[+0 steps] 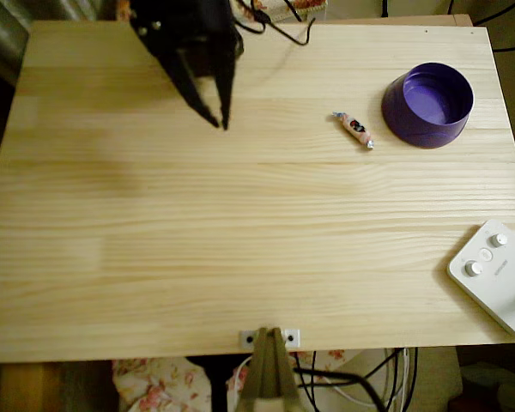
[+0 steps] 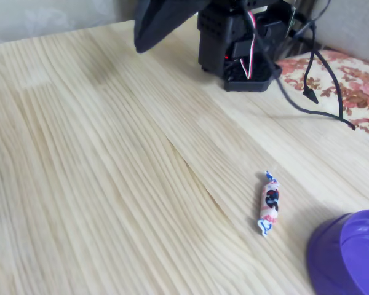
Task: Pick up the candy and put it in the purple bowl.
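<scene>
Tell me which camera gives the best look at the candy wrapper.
The fixed view: the candy is close and large there, showing its twisted ends and dark middle spot. The overhead view shows the candy much smaller, but places it on the table just left of the purple bowl.

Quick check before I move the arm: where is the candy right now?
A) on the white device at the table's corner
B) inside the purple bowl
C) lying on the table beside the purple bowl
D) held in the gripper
C: the candy lies on the bare wood just left of the purple bowl in the overhead view, apart from the gripper.
</scene>
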Motion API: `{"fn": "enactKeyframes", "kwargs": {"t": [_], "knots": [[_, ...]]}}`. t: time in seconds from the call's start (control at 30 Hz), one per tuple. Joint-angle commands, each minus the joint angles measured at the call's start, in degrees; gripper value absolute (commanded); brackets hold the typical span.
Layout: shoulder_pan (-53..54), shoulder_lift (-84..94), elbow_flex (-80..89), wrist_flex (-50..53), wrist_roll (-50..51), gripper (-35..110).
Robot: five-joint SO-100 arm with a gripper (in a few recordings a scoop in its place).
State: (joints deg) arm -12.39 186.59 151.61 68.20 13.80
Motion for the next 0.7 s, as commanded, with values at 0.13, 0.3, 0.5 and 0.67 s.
{"fn": "enactKeyframes", "kwargs": {"t": [0.13,0.3,0.5,0.67], "knots": [[-10.5,-23.6,-24.1,4.1,8.2,-1],[-15.8,-28.8,-29.4,2.5,13.3,-1],[-21.9,-31.6,-31.2,-0.5,21.2,-1],[-25.2,-33.7,-30.6,-0.8,24.4,-1]]}}
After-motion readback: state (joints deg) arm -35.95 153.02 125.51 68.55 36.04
